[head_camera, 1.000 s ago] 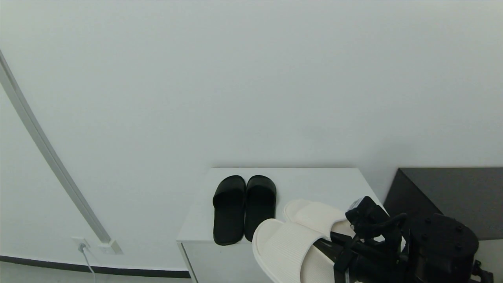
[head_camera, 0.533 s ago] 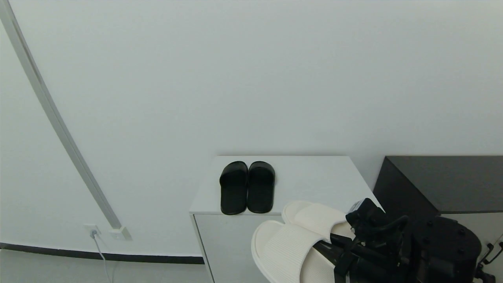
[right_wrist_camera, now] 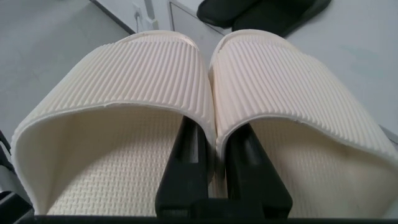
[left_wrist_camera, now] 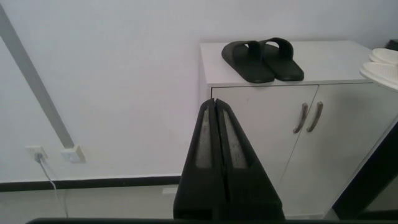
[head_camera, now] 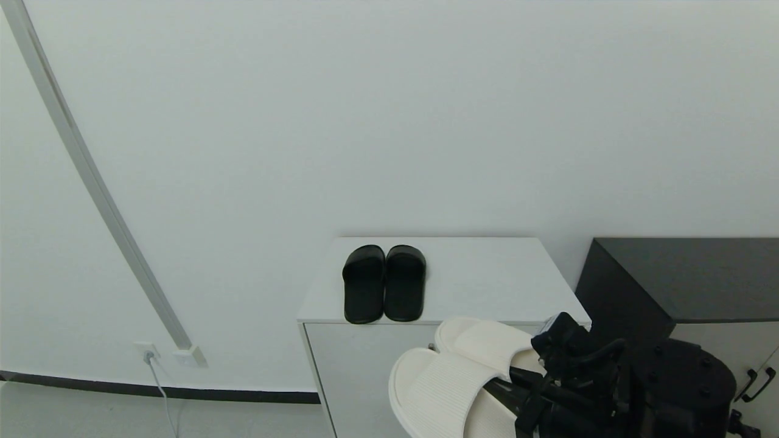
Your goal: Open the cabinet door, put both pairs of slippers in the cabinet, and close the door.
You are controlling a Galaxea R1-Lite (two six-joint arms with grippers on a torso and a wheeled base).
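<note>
The right gripper pinches a pair of cream ribbed open-back slippers side by side, its black fingers tucked under the straps and pressing the two inner walls together. It holds the pair in the air, toes pointing away, just in front of the upper right part of a white two-door cabinet. The left gripper hangs at about the same height on the left with its fingers pressed together on nothing. Both cabinet doors are closed, their metal bar handles meeting at the middle. A pair of black rubber slides lies on the flat white cabinet top, heels at its front edge. A dark-topped cabinet stands just right. Behind, a plain white wall carries a slanting grey conduit strip, a socket with a plugged-in cable and a black skirting above the grey floor.
</note>
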